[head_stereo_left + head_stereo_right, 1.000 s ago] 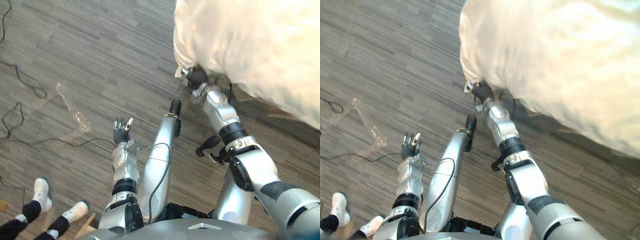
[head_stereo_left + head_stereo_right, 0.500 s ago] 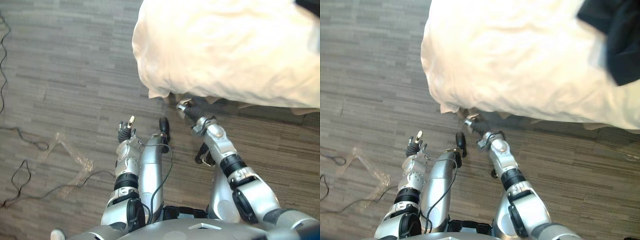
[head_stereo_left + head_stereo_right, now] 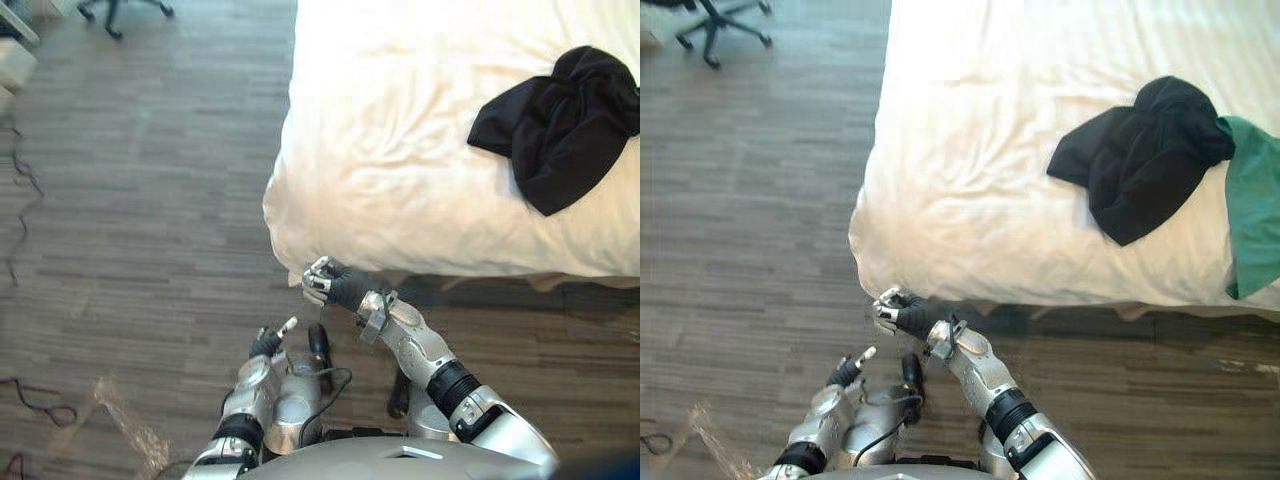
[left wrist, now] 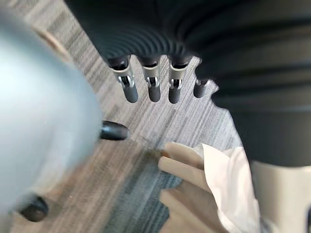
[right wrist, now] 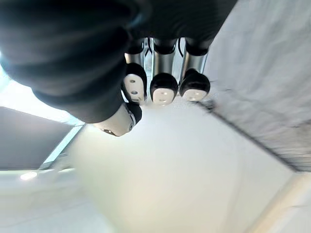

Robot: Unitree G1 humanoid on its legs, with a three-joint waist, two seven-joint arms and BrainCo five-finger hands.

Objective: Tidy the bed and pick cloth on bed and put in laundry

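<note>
Black cloth (image 3: 555, 120) lies in a crumpled heap on the bed (image 3: 400, 150), over toward the far right of the white cover. It's bunched at the top w/ one flat pointed flap hanging toward the near edge. In the right eye view a green cloth (image 3: 1252, 210) sits just beside it, touching or tucked slightly under its right side and running down to the bed's near edge. The cover itself is white w/ faint stripes, rumpled around the near left corner.

Your right hand (image 3: 330, 284) is at that near left corner, low against the hem of the cover. Its fingers (image 5: 163, 87) are curled in tight w/ the thumb close beside them, and the wrist view shows no fabric between them. It looks like the knuckles brush the hem, but that's hard to be sure of from here.

Your left hand (image 3: 268, 343) hangs low over the wood-plank floor (image 3: 150, 200), well apart from the bed, its fingers (image 4: 153, 87) straight and relaxed, holding nothing.

An office chair (image 3: 715, 22) stands on the floor far off to the left.
</note>
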